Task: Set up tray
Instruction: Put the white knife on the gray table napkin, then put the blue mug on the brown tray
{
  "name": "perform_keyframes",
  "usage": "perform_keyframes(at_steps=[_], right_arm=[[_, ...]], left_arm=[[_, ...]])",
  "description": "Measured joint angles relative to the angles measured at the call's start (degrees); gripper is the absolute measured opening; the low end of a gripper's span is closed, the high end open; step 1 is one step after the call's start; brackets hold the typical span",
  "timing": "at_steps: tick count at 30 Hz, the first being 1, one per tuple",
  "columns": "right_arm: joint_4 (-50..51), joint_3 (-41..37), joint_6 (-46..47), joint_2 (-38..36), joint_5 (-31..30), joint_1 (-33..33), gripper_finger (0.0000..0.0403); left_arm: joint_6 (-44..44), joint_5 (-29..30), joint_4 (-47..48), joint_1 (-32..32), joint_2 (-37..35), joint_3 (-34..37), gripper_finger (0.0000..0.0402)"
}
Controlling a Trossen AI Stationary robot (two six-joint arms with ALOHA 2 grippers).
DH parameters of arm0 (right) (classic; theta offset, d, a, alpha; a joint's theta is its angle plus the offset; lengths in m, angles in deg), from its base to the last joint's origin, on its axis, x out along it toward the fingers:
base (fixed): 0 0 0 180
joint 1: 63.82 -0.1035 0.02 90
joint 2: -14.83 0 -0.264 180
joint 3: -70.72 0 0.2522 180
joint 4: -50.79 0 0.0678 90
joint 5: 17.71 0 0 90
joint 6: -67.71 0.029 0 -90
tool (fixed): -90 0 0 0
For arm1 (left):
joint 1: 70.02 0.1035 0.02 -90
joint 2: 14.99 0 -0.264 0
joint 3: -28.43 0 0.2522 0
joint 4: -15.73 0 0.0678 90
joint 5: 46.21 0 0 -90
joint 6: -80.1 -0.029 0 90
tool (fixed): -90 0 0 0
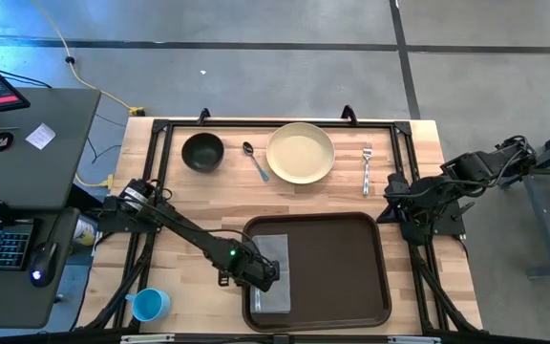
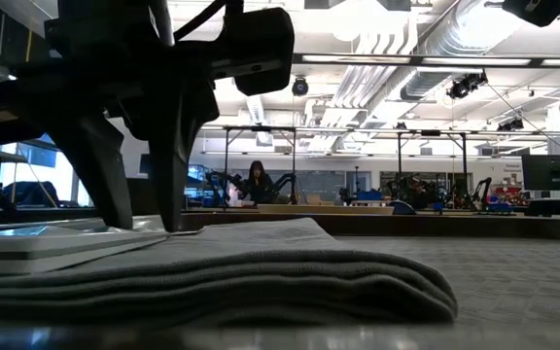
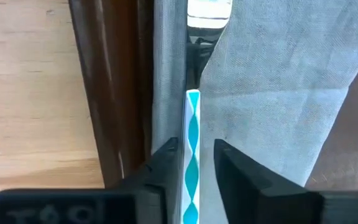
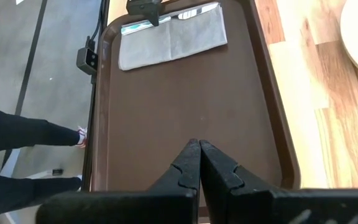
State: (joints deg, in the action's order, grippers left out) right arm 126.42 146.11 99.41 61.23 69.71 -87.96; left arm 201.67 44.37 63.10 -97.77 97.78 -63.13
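The dark brown tray (image 1: 337, 272) lies at the table's near middle. A folded grey napkin (image 1: 277, 272) rests flat on the tray's left part. On the napkin lies a knife with a teal-and-white handle (image 3: 192, 143), its blade (image 3: 209, 12) pointing away from the wrist camera. My left gripper (image 3: 195, 163) is open and points down over the napkin, one finger on each side of the knife handle; it also shows in the low view (image 2: 149, 219). My right gripper (image 4: 199, 163) is shut and hovers by the tray's right edge (image 1: 382, 250). My left gripper stands astride the knife handle (image 3: 192, 124) from above, fingers across it. A gap shows between the handle and one finger (image 3: 232, 163). Whether the other finger (image 3: 165, 163) touches it, I cannot tell. The knife lies flat on the napkin.
Along the table's far side stand a dark bowl (image 1: 202, 151), a spoon (image 1: 255, 161), a pale yellow plate (image 1: 301, 153) and a fork (image 1: 367, 167). A blue cup (image 1: 149, 304) sits at the near left corner. The tray's middle and right parts are bare.
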Motion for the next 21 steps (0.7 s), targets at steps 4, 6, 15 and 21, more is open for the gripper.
perform_keyframes(at_steps=[4,6,15,21], right_arm=[[0.0,0.0,0.0,0.0,0.0,0.0,0.0],[0.0,0.0,0.4,0.0,0.0,0.0,0.0],[0.0,0.0,0.4,0.0,0.1,0.0,0.0],[0.0,0.0,0.3,0.0,0.6,0.0,0.0]], left_arm=[[0.0,0.0,-0.1,0.0,0.0,0.0,0.0157],[0.0,0.0,-0.3,0.0,0.0,0.0,0.0162],[-2.8,0.0,0.3,0.0,-1.4,-1.8,0.0159],[-6.7,0.4,11.6,0.0,-1.7,-8.7,0.0159]])
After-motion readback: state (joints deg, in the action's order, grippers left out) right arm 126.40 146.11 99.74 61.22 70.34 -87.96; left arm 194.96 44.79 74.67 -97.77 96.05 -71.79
